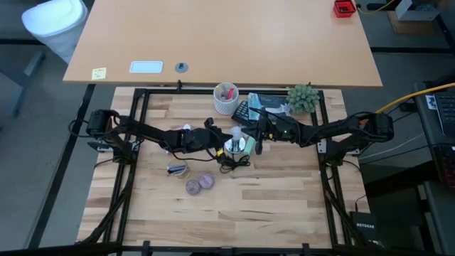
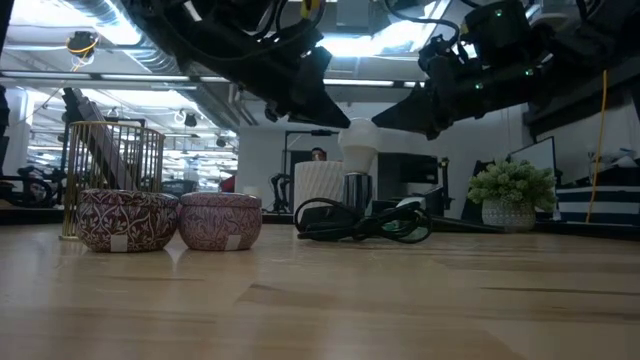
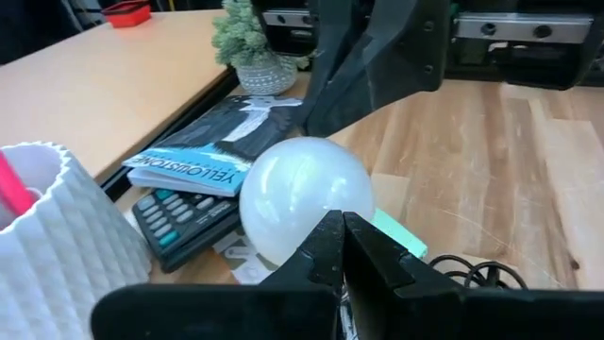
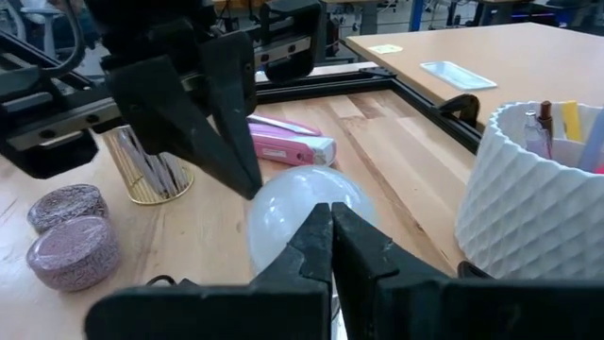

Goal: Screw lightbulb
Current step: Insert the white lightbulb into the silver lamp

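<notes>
**Both grippers at the bulb, neither one holding it**

The lightbulb [image 1: 235, 134] stands upright mid-table, its white globe up on what looks like a socket or lamp base with a black cable [image 2: 362, 224] coiled at its foot — and the two arms come to either side of it. The left gripper [image 3: 342, 247] has its fingers pressed together, tips just beside the globe, nothing between them. The right gripper [image 4: 330, 236] comes in from the other side, likewise closed and empty, tips at the glass. So the step in hand looks like the approach to the turn: the bulb appears seated, but no one has hold of it.

The next move calls for one gripper to part its fingers wide enough to take the globe, close gently on the glass, then rotate about the bulb's upright axis — while the other steadies the base, or at least clears out of the way.

Containers now. The white patterned cup [image 1: 226, 99] behind the bulb holds pens. Two purple tins [image 2: 168, 219] sit side by side, touching, lids on, contents hidden. A gold wire holder [image 2: 110, 165] stands behind them with something dark leaning inside.
</notes>
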Controlling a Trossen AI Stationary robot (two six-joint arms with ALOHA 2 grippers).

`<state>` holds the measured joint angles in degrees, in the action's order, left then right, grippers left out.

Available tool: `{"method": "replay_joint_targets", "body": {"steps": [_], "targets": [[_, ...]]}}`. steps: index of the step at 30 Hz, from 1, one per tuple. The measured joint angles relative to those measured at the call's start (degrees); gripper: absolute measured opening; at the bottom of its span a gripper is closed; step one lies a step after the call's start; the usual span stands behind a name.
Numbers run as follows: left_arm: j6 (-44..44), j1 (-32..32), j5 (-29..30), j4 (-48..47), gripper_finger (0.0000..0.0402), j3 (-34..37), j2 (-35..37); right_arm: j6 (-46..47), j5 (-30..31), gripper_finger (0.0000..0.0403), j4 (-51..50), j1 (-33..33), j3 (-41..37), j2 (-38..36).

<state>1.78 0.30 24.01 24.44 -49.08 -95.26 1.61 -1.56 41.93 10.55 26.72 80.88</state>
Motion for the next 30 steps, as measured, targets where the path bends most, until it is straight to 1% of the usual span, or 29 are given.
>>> {"method": "replay_joint_targets", "body": {"steps": [5, 9, 14, 20, 26, 30], "targets": [[0.0, -0.7, 4.0, -0.3, 0.0001, 0.0, 0.0, 0.0, -0.7, 0.0005, 0.0, 0.0, 0.0, 0.0], [0.0, -0.7, 5.9, -0.4, 0.0001, 0.0, 0.0, 0.0, -1.9, 0.0005, -0.1, 0.0, 0.0, 0.0], [0.0, -0.5, 6.4, -0.3, 0.0001, 0.0, 0.0, 0.0, -3.6, 0.0005, -0.1, -0.1, 0.0, 0.0], [0.0, 0.2, 7.1, 0.4, 0.0001, 0.0, 0.0, 0.0, -3.9, 0.0005, -0.2, -0.1, 0.0, 0.0], [-1.0, 0.1, 11.2, 1.3, 0.0001, 0.0, 0.0, 0.0, -3.5, 0.0005, -0.7, -0.1, -0.1, 0.2], [-2.6, -0.3, 11.4, 1.9, 0.0001, 0.0, 1.2, 0.0, -3.4, 0.0005, -0.5, -0.1, -0.1, 0.2]]}}
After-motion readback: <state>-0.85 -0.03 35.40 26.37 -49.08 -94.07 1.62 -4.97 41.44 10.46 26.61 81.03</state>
